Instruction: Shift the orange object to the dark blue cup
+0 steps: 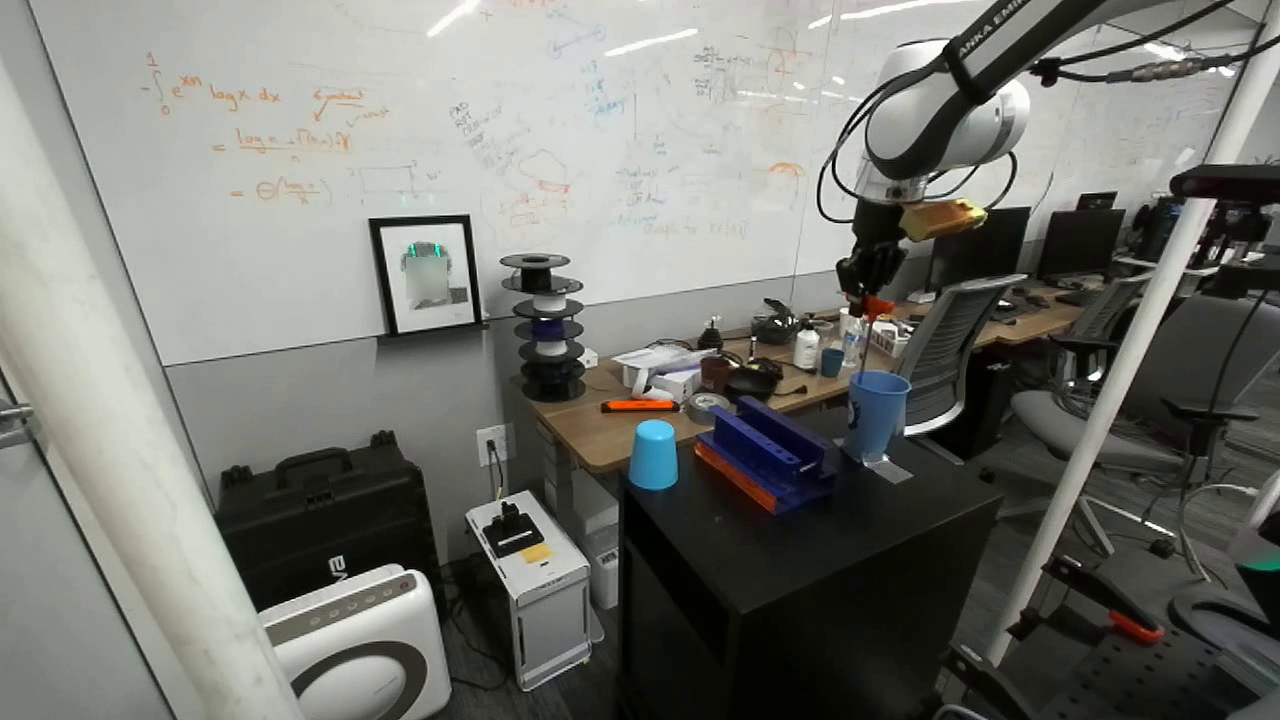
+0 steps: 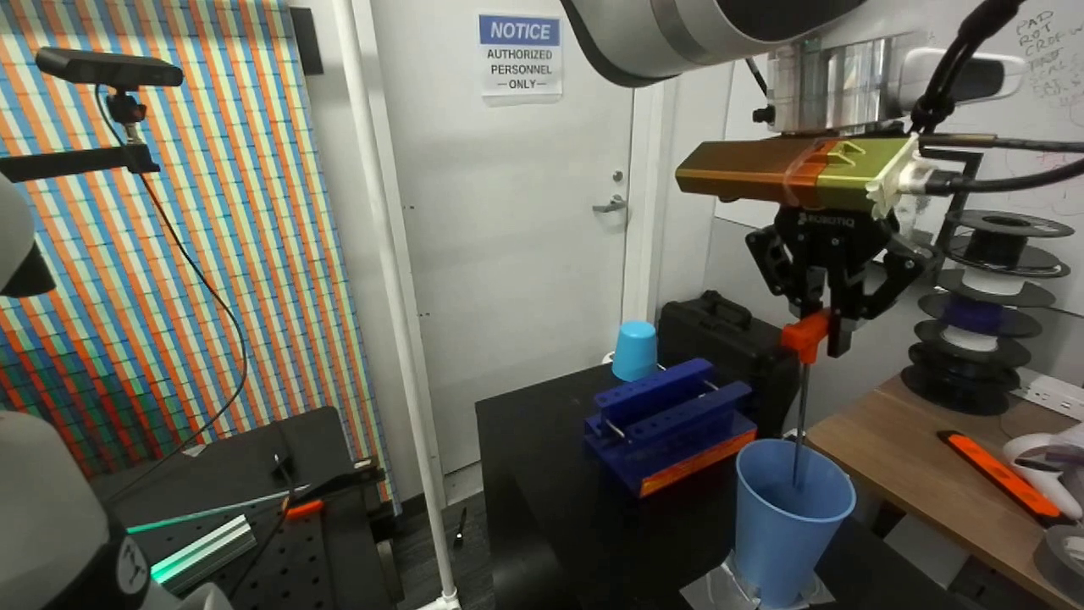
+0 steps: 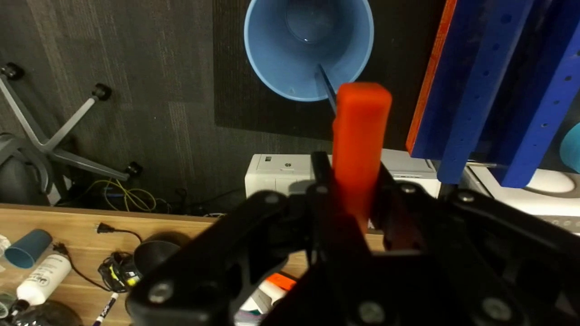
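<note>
Black jointed fingers point(image 2: 838, 337): closed around the blocky orange handle point(image 2: 800, 340).
Orange handle: held above the upright mid-blue cup point(image 2: 783, 542), the thin metal shaft point(image 2: 802, 407) below it slanted slightly, its tip seen within the cup's mouth.
Mid-blue cup: stood on the black worktop point(image 2: 555, 419), tape point(image 2: 711, 586) seen at its base.
Dark blue slotted rack with orange sides point(image 2: 690, 415): placed between that cup and the sky-blue upturned cup point(image 2: 634, 349).

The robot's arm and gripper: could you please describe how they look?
The arm is white with black sections and incomplete white lettering, "ANKA EMI". Black cables run beside it. The jointed black gripper bears a small ROBOTIQ marking; above it sits an orange and gold housing.
</note>
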Motion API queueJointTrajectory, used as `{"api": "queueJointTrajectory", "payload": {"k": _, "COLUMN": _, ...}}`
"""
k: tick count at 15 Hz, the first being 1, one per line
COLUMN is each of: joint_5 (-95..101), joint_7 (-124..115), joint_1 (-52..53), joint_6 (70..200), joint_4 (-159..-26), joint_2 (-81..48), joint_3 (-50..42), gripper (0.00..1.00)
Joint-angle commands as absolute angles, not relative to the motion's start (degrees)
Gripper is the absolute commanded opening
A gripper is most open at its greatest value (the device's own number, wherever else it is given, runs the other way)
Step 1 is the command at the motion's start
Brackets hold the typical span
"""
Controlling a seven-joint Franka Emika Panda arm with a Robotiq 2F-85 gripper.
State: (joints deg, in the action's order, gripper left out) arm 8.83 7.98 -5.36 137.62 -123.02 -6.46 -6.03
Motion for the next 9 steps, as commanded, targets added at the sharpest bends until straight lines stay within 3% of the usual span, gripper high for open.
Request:
{"api": "queueJointTrajectory", "payload": {"k": 1, "joint_5": 10.42, "joint_7": 4.82, "joint_1": -5.79, "joint_6": 137.08, "joint_4": -120.32, "joint_2": -10.09, "joint_3": -6.81, "gripper": 0.12}}
{"api": "queueJointTrajectory", "payload": {"k": 2, "joint_5": 10.15, "joint_7": 4.95, "joint_1": -5.99, "joint_6": 137.24, "joint_4": -120.41, "joint_2": -11.27, "joint_3": -7.05, "gripper": 0.45}}
{"api": "queueJointTrajectory", "payload": {"k": 4, "joint_5": 8.77, "joint_7": 5.85, "joint_1": -6.44, "joint_6": 137.66, "joint_4": -121.06, "joint_2": -12.65, "joint_3": -7.17, "gripper": 0.53}}
{"api": "queueJointTrajectory", "payload": {"k": 9, "joint_5": -3.06, "joint_7": 15.54, "joint_1": -8.97, "joint_6": 131.16, "joint_4": -122.70, "joint_2": -8.52, "joint_3": -4.88, "gripper": 0.93}}
